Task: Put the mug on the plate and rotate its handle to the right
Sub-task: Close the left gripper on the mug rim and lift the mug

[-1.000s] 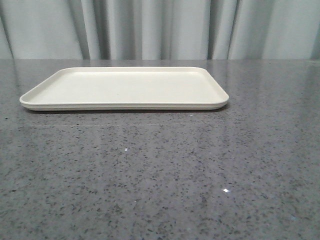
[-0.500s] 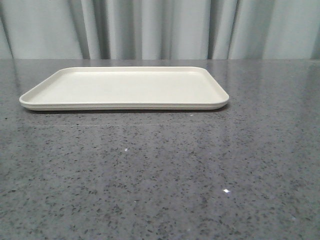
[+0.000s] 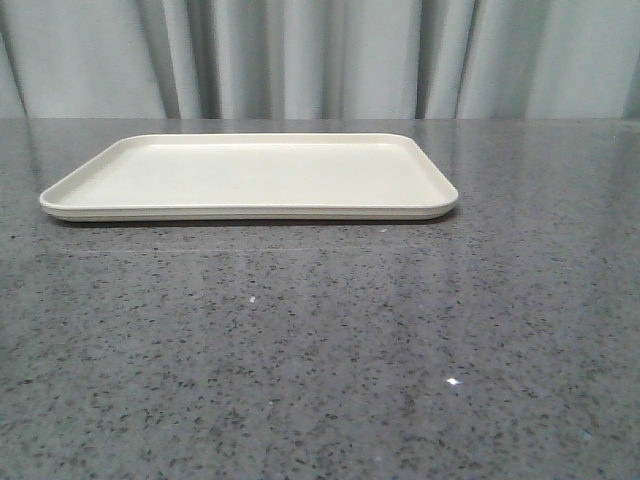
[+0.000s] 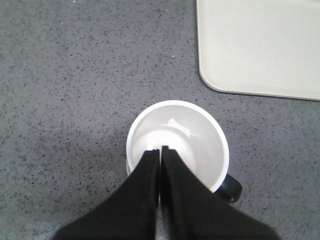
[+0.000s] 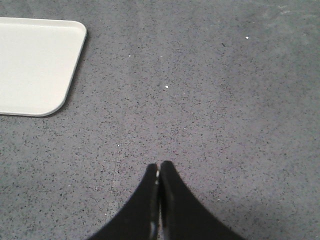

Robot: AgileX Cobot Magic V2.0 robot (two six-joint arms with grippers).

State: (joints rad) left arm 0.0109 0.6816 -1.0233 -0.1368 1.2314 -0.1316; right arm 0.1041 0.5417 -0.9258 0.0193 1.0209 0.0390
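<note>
The mug (image 4: 177, 145) sits on the gray table (image 4: 65, 75), right under the left claw (image 4: 160, 149). In the left wrist view the two black fingers are pressed together, tip to tip, and they hold nothing. Their tips show over the open mouth of the mug, so the claw looks to be above the cup and not around its wall. I cannot tell how high above it is. The black handle (image 4: 231, 188) sticks out from one side of the mug, at the lower right in the left wrist view. The plate (image 4: 260, 45) lies near the mug, with a strip of bare table between them. In the front view the plate (image 3: 250, 175) has nothing on it, and the mug is not seen there at all. The right claw (image 5: 159, 165) is also closed and has nothing in it. It hangs over bare table, with only a plate (image 5: 35, 65) corner off to one side, and no mug near it. So the left arm is the closer one by far. I think it needs to open its fingers first, then take hold of the mug wall and carry it over to the plate.
</note>
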